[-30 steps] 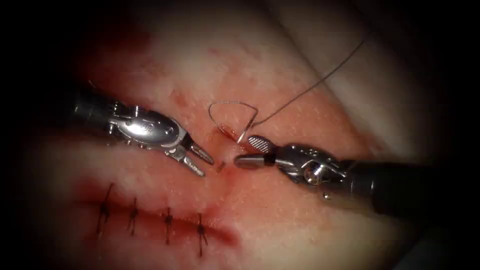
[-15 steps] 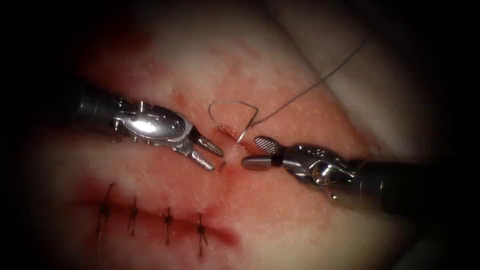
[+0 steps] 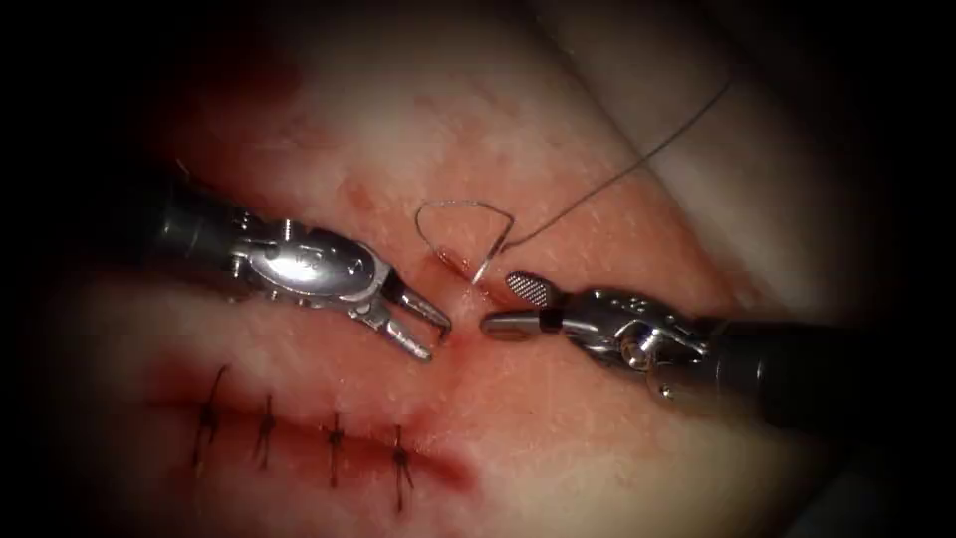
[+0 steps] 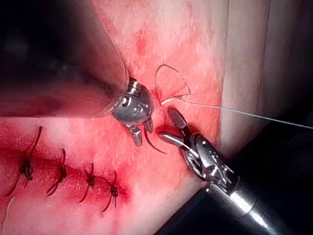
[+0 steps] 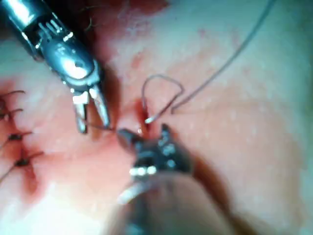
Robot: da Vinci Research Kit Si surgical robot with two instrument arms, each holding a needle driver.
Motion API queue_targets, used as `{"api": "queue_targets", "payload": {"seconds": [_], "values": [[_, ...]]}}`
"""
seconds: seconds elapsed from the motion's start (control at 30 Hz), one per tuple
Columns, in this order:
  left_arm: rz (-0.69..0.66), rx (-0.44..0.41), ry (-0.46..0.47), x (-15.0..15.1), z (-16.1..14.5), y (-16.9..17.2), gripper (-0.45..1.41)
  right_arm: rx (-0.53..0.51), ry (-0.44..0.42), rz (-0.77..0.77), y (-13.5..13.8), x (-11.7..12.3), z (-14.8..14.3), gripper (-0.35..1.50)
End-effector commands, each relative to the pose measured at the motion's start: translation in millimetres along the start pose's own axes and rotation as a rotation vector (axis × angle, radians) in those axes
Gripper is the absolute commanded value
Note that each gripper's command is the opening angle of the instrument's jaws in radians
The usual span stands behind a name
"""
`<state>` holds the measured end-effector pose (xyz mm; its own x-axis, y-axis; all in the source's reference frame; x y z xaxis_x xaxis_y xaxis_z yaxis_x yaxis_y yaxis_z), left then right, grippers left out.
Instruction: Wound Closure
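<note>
Four dark stitches (image 3: pixel 335 438) already held one stretch of the cut closed, lying to the lower left on the tissue (image 3: pixel 597 458), with red fluid (image 3: pixel 438 468) pooled around their near end. By the look of it, the work had reached a further stitch at the open part of the cut (image 3: pixel 456 265), and that stitch was only partly made. The needle (image 3: pixel 484 265) sat in the tissue with its bright tail end standing out on the right side of the cut. The thread (image 3: pixel 617 177) ran from that end up through a small loop and away to the upper right. No knot showed here, so bringing the needle out, drawing the thread through and tying were judged to be left.

Neither tool held anything. The left tool (image 3: pixel 426 326) lay on the left side of the cut with its jaws spread, their tips near the wound edge. The right tool (image 3: pixel 513 306) lay opposite on the right side, its jaws also apart, just below the needle's tail.

The endoscope view gave the plain layout: both tools facing each other across the cut, and the loop above them. The left wrist view added a thin dark curved sliver just beside the left tool's jaws, probably the needle's pointed end out of the tissue. Whether the jaws touched it could not be told. The right wrist view showed a fine line between the two tools at that same spot.
</note>
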<state>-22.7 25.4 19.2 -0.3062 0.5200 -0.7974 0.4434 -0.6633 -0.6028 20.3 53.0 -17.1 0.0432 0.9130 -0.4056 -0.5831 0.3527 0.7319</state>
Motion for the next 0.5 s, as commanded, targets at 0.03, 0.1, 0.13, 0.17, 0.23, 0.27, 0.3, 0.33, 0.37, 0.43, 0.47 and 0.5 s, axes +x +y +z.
{"api": "queue_targets", "payload": {"seconds": [0.03,0.1,0.13,0.17,0.23,0.27,0.3,0.33,0.37,0.43,0.47,0.5], "values": [[0.000,-0.001,0.003,-0.4,0.6,-0.2,0.54,0.000,-0.002,-0.005,0.0,-0.5,0.7,1.28],[0.001,-0.005,0.021,-0.4,0.6,-0.3,0.54,-0.001,-0.004,-0.005,0.0,-0.5,0.7,1.28],[0.002,-0.007,0.026,-0.5,0.6,-0.3,0.54,-0.001,-0.004,-0.005,0.0,-0.5,0.7,1.28],[0.002,-0.007,0.026,-0.5,0.5,-0.3,0.54,-0.001,-0.004,-0.005,0.0,-0.5,0.7,1.28],[0.003,-0.006,0.024,-0.8,0.6,-0.5,0.54,-0.002,-0.004,-0.004,0.0,-0.5,0.7,1.28],[0.003,-0.006,0.024,-0.8,0.6,-0.5,0.54,-0.002,-0.004,-0.004,0.0,-0.5,0.7,1.28],[0.003,-0.007,0.023,-0.8,0.7,-0.6,0.53,-0.002,-0.004,-0.005,-0.1,-0.5,0.7,1.28],[0.003,-0.003,0.024,-0.9,0.8,-0.7,0.52,-0.002,-0.004,-0.005,-0.1,-0.6,0.8,1.28],[0.003,-0.003,0.024,-0.8,0.8,-0.7,0.47,-0.002,-0.003,-0.005,-0.1,-0.6,0.8,1.28],[0.003,-0.003,0.024,-0.8,0.8,-0.7,0.31,-0.002,-0.003,-0.005,-0.1,-0.6,0.8,1.28],[-0.033,0.011,0.041,-0.6,0.7,-0.6,0.19,-0.002,-0.003,-0.005,-0.1,-0.6,0.8,1.28],[-0.057,0.026,0.063,-0.2,0.7,-0.5,0.09,-0.002,-0.003,-0.005,-0.1,-0.6,0.8,1.28]]}}
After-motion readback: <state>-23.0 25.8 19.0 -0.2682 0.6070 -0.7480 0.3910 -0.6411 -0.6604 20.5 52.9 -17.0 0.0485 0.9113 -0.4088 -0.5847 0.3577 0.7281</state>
